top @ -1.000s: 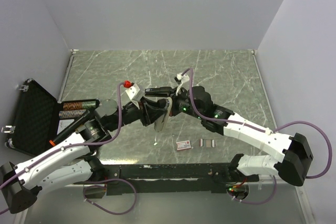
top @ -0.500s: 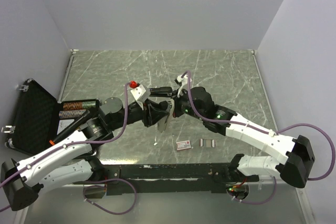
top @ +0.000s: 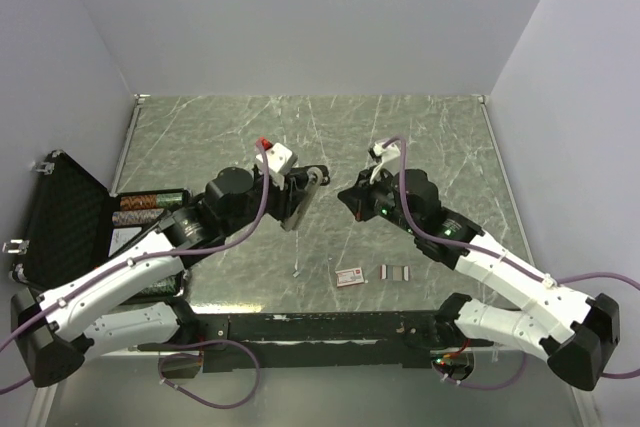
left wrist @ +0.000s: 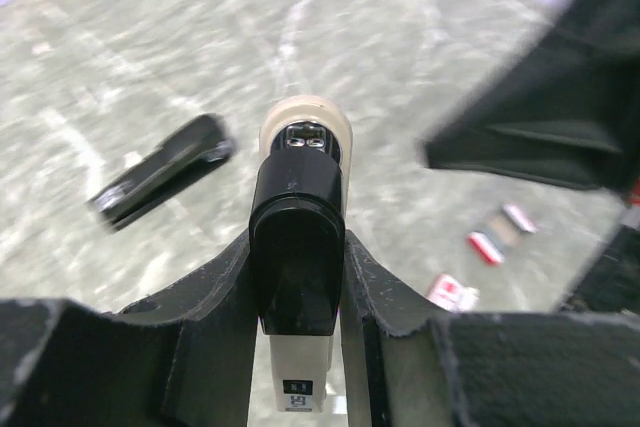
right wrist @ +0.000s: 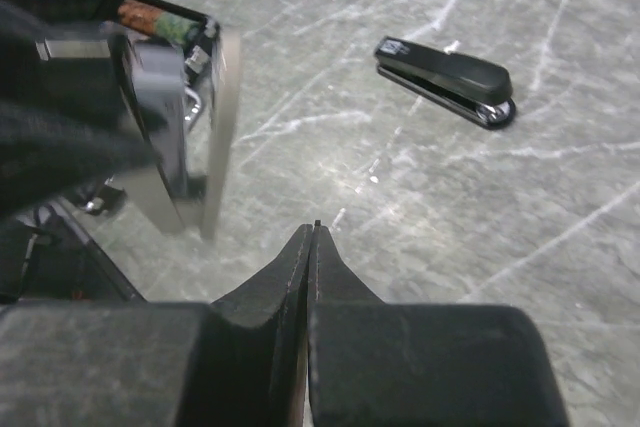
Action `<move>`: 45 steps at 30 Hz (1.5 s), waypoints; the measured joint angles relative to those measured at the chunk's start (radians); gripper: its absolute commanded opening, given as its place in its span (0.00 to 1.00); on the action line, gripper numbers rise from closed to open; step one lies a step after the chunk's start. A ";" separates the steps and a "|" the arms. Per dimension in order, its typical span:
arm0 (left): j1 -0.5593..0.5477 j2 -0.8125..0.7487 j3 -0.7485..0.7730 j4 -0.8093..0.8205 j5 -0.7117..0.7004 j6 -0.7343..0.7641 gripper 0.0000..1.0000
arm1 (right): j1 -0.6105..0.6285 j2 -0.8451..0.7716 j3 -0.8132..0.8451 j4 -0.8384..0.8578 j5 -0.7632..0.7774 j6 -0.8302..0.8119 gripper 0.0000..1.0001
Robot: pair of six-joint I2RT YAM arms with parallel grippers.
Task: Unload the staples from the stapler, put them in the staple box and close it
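left claw (left wrist: pixel 297 269) gripping stapler (left wrist: pixel 298 197), right claw (right wrist: pixel 314 239) closed

Two staplers (right wrist: pixel 445 77), two strips of staples (top: pixel 397 272) (and one box (top: pixel 350 277))

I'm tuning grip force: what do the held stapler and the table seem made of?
Stapler: glossy black top and cream body, probably plastic, judging by the soft sheen; its silvery open arm looks like bare metal. Table: grey-green with white veins, like marble, though it may be printed laminate.

Table (top: pixel 440 137): staples (top: pixel 397 272), box (top: pixel 350 277) (black stapler (right wrist: pixel 445 80) too)
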 measured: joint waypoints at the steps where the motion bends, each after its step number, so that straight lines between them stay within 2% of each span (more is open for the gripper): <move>1: 0.007 0.013 0.018 -0.022 -0.023 0.008 0.01 | -0.004 -0.006 -0.008 -0.002 0.001 0.000 0.00; 5: 0.084 0.074 0.090 -0.077 -0.067 0.025 0.01 | -0.006 -0.009 -0.036 -0.010 -0.006 0.005 0.00; 14: 0.437 0.286 0.171 -0.145 -0.064 0.002 0.01 | -0.006 0.011 -0.041 -0.015 -0.069 0.023 0.00; 18: 0.506 0.409 0.200 -0.188 -0.045 -0.022 0.01 | -0.006 0.022 -0.051 0.002 -0.103 0.034 0.00; 30: 0.563 0.647 0.211 -0.220 0.049 -0.071 0.01 | -0.006 0.036 -0.073 0.013 -0.158 0.050 0.00; 37: 0.566 0.780 0.232 -0.226 0.055 -0.075 0.01 | -0.006 0.017 -0.092 0.022 -0.164 0.056 0.00; 45: 0.564 0.854 0.296 -0.238 0.048 -0.077 0.01 | -0.006 0.018 -0.107 0.032 -0.180 0.064 0.00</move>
